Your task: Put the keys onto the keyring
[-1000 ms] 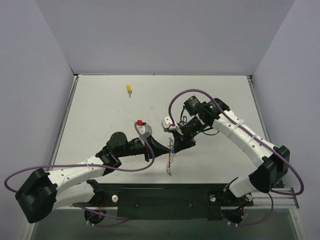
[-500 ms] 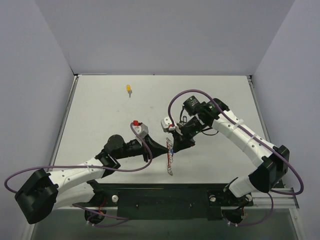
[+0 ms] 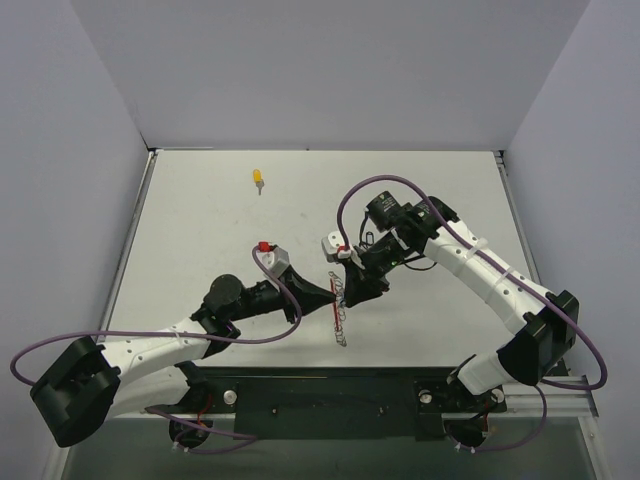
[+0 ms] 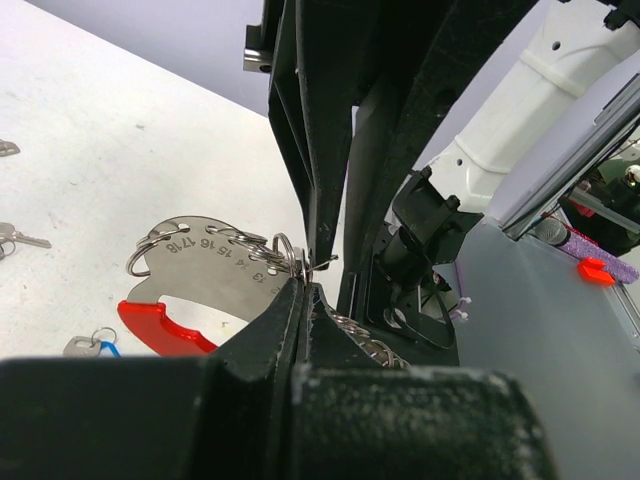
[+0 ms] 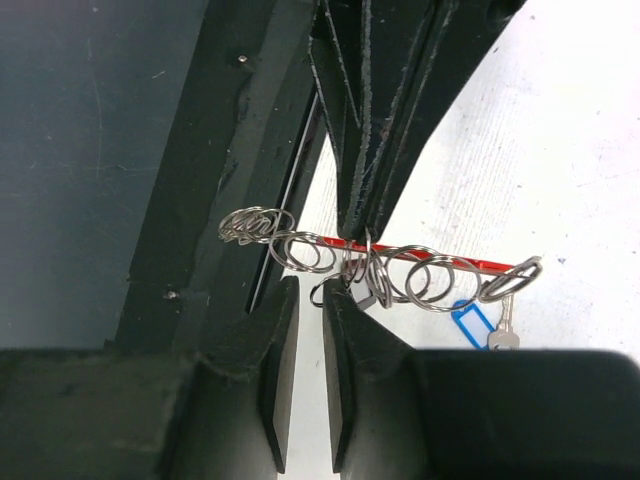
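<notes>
The keyring (image 3: 338, 312), a red-backed silver plate strung with several wire rings, is held off the table between the two arms. My left gripper (image 3: 328, 297) is shut on one of its rings; the left wrist view shows the pinch (image 4: 303, 283) beside the numbered plate (image 4: 210, 265). My right gripper (image 3: 348, 288) faces it, jaws narrowly apart (image 5: 310, 295) with nothing between them, just below the ring row (image 5: 420, 262). A small dark ring and black tag (image 5: 376, 292) hang at its fingertip. A blue-tagged key (image 5: 470, 325) sits under the keyring's end. A yellow-tagged key (image 3: 258, 178) lies far back left.
More small keys (image 4: 12, 238) lie on the white table behind and to the right of the keyring. The black base rail (image 3: 330, 390) runs along the near edge. Purple cables loop over both arms. Grey walls close in the table at the back and sides.
My left gripper has turned a little with the keyring in it. My right gripper has kept its place and stays close to the rings.
</notes>
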Robot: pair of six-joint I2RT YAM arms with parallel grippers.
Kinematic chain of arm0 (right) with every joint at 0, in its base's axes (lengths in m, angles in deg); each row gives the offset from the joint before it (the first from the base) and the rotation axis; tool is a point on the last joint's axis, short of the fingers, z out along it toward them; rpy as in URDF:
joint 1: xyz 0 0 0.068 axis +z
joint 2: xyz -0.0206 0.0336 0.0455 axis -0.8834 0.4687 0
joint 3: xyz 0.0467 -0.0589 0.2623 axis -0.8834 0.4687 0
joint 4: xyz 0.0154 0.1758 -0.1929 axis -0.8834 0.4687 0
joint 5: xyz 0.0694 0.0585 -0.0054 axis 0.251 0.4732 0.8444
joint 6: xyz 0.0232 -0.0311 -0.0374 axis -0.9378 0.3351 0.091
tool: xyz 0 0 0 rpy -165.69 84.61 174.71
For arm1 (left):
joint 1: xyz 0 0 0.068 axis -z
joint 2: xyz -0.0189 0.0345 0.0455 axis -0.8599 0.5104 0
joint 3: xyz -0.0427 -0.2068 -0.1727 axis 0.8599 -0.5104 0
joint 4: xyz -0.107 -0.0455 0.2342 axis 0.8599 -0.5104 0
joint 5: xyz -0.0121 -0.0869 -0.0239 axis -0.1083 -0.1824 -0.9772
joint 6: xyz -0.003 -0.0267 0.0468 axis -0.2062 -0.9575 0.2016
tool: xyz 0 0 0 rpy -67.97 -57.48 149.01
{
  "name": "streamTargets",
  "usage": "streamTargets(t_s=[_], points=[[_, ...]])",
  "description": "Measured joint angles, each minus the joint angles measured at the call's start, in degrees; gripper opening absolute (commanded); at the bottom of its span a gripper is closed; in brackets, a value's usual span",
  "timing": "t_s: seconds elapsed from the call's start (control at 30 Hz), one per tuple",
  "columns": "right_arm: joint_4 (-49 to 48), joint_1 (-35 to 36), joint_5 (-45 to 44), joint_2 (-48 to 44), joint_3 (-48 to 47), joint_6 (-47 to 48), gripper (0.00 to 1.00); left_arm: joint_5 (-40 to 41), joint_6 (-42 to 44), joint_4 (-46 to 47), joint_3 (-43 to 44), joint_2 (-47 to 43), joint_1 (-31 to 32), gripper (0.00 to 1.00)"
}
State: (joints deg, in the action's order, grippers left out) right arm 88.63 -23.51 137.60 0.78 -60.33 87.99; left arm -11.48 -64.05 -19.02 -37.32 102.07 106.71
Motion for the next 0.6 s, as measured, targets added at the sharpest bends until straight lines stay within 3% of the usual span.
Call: streamTargets(t_s=[0.3,0.43,0.6], points=[[3.45,-3.69,3.19,0.0,0.0,0.35,0.45,0.44,0.28,0.74,-0.04,0.0,-0.59,0.0],[4.28,-4.9,3.78,-0.02,0.0,0.57,0.45,0.42,0.42,0.76,-0.04,0.0,-0.7,0.0],[4.39,-5.53,4.66,-0.02,0.0,-0.46,0.3,-0.85,0.72,1.01,-0.02,0.63,-0.7,0.0]])
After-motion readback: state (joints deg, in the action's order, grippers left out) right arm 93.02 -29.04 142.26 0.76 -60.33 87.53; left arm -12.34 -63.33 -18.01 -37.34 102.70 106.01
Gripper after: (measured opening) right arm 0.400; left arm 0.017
